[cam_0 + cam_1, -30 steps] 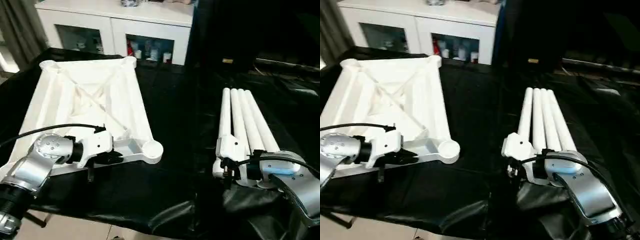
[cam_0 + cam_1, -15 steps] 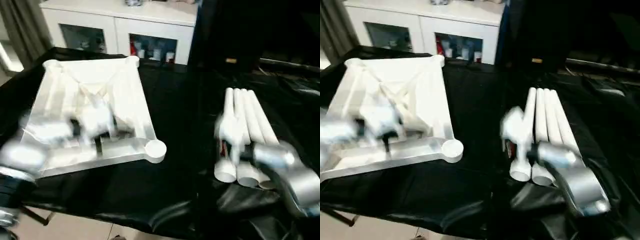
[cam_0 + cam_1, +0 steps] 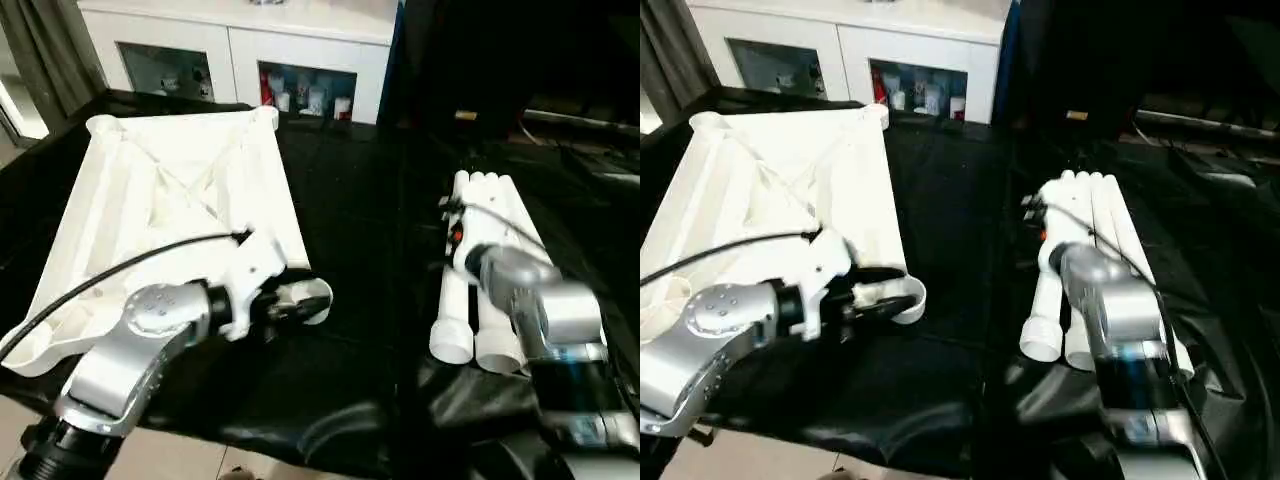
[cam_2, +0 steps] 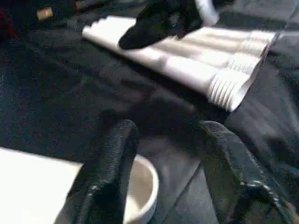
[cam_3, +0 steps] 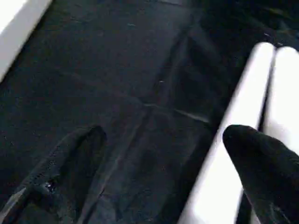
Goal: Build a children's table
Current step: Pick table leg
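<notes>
The children's table is in parts on a black cloth. Its white top (image 3: 180, 190) lies upside down at the left, ribs up, with a round corner socket (image 3: 312, 298) at its near right corner. Four white legs (image 3: 490, 300) lie side by side at the right. My left gripper (image 4: 168, 130) hovers at that socket (image 4: 140, 189), open, nothing between its fingers. My right gripper (image 5: 163, 172) is above the far half of the legs (image 5: 254, 93), at their left side. It is open wide, with one finger (image 5: 261, 163) over the leftmost leg and the other over the cloth.
A white cabinet (image 3: 250, 50) with glass doors stands behind the table. Black cloth (image 3: 370, 230) covers the surface between the top and the legs and hangs in folds over the near edge. Dark clutter sits at the back right.
My left gripper has swung right from the top's near edge to the corner socket and opened. My right arm has reached forward over the legs and opened wider. The camera also shifted.
</notes>
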### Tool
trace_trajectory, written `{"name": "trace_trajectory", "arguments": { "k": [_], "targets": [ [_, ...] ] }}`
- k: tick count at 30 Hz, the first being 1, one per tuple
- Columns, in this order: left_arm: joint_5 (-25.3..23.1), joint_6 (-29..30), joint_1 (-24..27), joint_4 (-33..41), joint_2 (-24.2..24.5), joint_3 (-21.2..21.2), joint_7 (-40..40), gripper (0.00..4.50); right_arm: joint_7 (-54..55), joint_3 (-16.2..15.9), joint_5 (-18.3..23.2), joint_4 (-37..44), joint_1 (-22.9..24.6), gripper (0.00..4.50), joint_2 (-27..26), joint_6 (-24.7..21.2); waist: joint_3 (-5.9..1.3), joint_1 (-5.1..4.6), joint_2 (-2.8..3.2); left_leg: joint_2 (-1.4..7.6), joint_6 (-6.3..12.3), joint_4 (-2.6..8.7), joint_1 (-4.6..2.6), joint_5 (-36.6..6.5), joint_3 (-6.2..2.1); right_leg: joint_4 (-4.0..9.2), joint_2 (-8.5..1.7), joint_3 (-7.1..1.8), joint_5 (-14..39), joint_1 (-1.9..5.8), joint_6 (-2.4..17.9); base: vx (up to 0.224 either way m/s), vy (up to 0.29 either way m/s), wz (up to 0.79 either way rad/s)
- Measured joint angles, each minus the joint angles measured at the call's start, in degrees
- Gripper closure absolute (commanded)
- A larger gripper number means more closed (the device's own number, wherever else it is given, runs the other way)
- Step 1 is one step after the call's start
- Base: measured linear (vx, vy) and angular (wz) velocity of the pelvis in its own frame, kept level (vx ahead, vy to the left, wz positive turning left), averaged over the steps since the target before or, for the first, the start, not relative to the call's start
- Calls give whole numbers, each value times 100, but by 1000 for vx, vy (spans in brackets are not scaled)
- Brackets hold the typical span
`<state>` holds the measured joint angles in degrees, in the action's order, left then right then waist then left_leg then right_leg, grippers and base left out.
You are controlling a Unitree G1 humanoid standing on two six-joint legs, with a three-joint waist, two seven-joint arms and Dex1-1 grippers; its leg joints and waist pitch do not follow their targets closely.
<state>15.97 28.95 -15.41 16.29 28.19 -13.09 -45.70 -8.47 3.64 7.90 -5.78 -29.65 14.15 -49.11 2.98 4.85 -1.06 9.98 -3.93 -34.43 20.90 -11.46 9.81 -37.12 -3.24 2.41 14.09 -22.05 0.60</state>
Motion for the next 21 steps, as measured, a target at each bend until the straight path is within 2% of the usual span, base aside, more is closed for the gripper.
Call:
{"name": "trace_trajectory", "arguments": {
  "k": [5, 13, 21],
  "targets": [
    [-130, 71, -83, 85, -55, -28, 103, 143, 141, 102, -35, -14, -148, 0, -31, -575, 4, 4, -9, -1, -3, -3, 1, 4, 1, 3, 0, -4, -9, 1, -7, 0, 0, 0],
    [-159, 243, -113, 321, 17, -281, 33, 143, 449, 423, 31, -14, -211, 0, -216, -1892, 5, 7, -20, -1, -8, -3, 1, 8, 1, 3, 0, -3, -12, 1, -11, 0, 0, 0],
    [-193, 343, -113, 380, 55, -364, 31, 143, 532, 551, 72, 16, 1, 0, -474, -2513, 1, 12, -27, -1, -14, -3, -1, 16, 1, 3, 0, -5, -21, 1, -14, 0, 0, 0]
  ]
}}
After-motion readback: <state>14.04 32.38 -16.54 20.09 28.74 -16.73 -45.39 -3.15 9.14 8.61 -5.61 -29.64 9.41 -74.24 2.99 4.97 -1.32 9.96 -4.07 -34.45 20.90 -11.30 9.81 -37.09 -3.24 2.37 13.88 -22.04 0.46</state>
